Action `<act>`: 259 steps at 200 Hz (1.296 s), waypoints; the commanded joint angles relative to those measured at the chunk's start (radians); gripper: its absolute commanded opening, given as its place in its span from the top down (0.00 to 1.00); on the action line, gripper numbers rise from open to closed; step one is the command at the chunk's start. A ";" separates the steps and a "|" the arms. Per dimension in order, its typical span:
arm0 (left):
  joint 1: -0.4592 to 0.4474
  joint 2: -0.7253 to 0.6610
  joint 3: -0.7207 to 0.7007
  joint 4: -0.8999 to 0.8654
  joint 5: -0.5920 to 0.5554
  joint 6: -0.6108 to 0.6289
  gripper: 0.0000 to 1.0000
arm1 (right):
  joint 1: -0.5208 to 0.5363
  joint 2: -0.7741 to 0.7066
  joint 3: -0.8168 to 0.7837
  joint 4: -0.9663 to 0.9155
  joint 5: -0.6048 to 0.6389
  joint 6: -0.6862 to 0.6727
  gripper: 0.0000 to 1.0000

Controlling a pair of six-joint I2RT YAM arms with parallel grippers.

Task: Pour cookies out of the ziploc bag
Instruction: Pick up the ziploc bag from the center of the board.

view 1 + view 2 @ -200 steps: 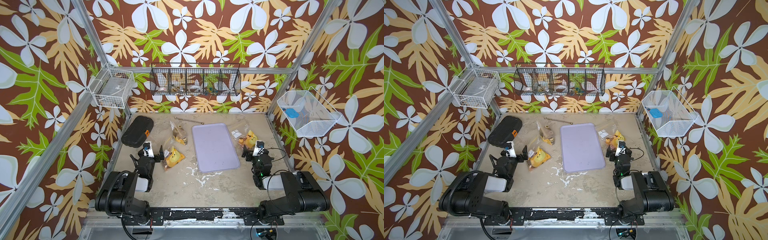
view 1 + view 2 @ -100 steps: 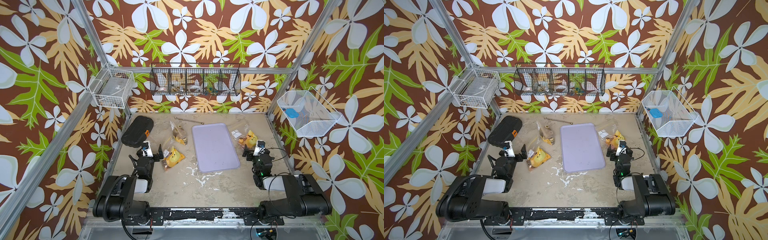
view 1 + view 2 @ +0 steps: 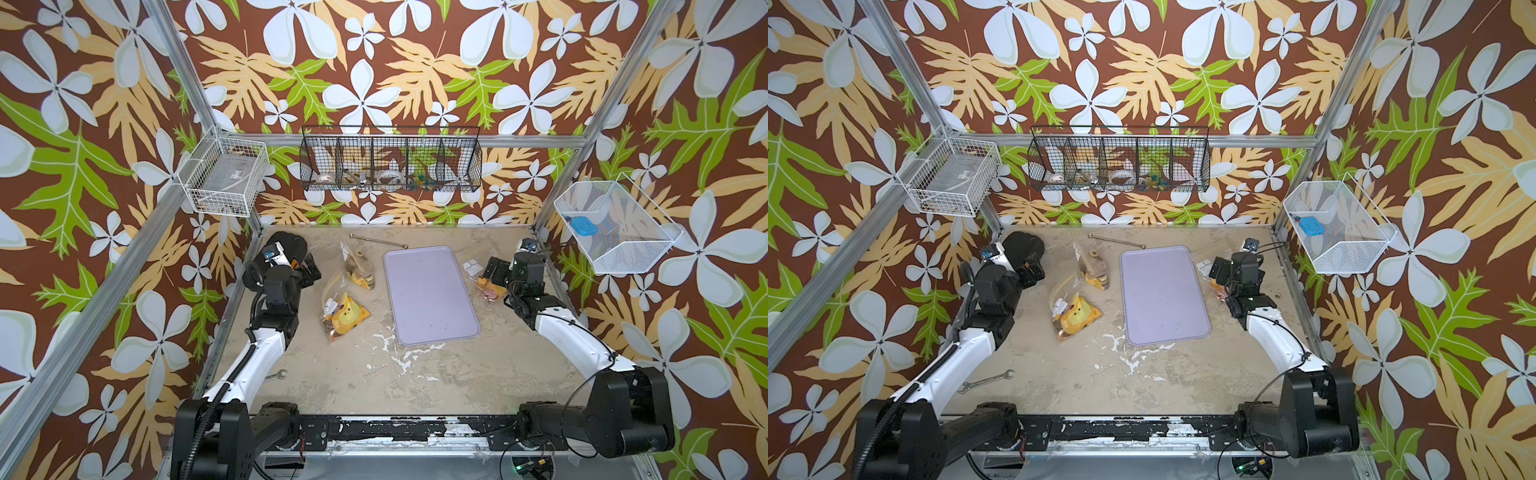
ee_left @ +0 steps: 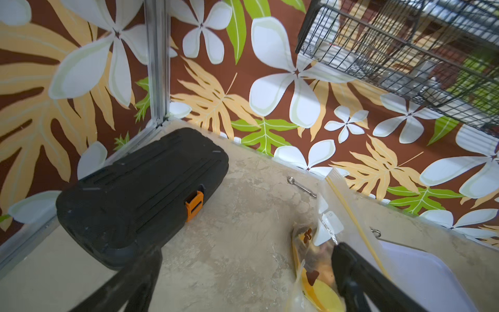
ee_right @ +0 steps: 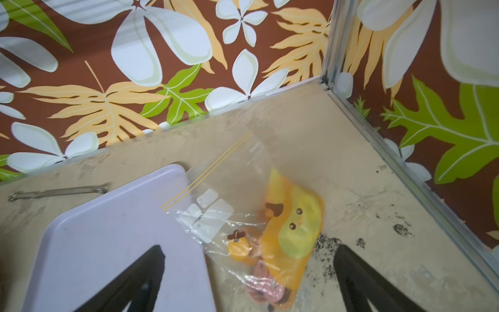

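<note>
Top views show scuffed tabletop (image 3: 457, 374), floral walls (image 3: 374, 62).

Left arm (image 3: 259, 351) and right arm (image 3: 571, 332): white forearm shells, black joints, black bases. Black cables (image 3: 198, 424) run along both. Gripper fingers (image 5: 353, 272) black, tapered.
</note>
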 commanded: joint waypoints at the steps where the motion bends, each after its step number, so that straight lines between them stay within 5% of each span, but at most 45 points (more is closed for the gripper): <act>1: 0.001 0.031 0.056 -0.299 0.089 -0.094 0.01 | 0.024 -0.045 0.004 -0.158 -0.207 0.062 0.00; 23: 0.000 0.048 0.081 -0.348 0.233 -0.107 0.06 | 0.116 -0.115 -0.038 -0.118 -0.322 0.106 0.00; 48: 0.001 0.083 0.092 -0.396 0.296 -0.081 0.06 | 0.321 -0.138 0.006 -0.202 -0.226 0.082 0.00; 71: 0.001 0.095 0.084 -0.380 0.350 -0.054 0.07 | 0.404 -0.190 -0.042 -0.236 -0.254 0.108 0.00; 108: -0.001 0.166 0.106 -0.396 0.408 -0.034 0.17 | 0.412 -0.334 -0.160 -0.287 -0.312 0.100 0.00; 151: -0.001 0.217 0.142 -0.403 0.440 -0.018 0.45 | 0.412 -0.452 -0.170 -0.385 -0.283 0.045 0.00; 178: -0.002 0.247 0.155 -0.404 0.449 -0.006 0.59 | 0.411 -0.467 -0.181 -0.398 -0.270 0.036 0.00; 259: -0.022 0.260 0.157 -0.405 0.433 0.008 0.80 | 0.410 -0.446 -0.216 -0.376 -0.262 0.030 0.00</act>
